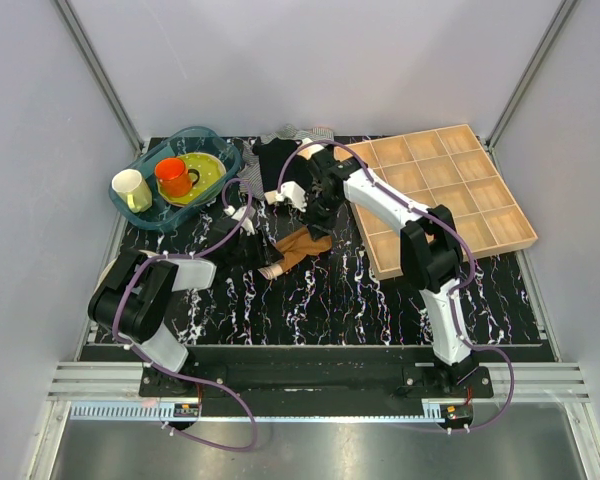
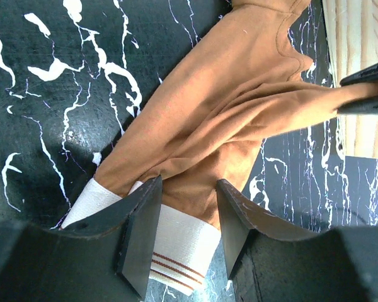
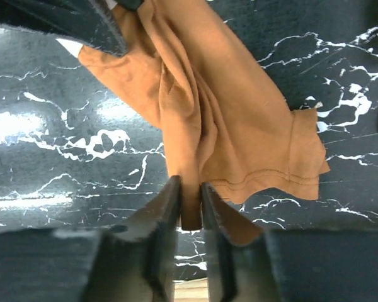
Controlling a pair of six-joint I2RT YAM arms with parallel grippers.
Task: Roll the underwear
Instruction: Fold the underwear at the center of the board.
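On the black marbled table point(image 1: 360, 300), just left of a wooden compartment tray point(image 1: 500, 228), the underwear point(image 1: 298, 250) is lying stretched. The right gripper point(image 3: 190, 185) is pinching a fold, and the left gripper point(image 2: 189, 185) is straddling the waistband point(image 2: 176, 242), jaws apart. Behind, a blue bin point(image 1: 150, 222) is holding a pale mug point(image 1: 131, 188), an orange mug point(image 1: 173, 176) and a plate point(image 1: 208, 172).
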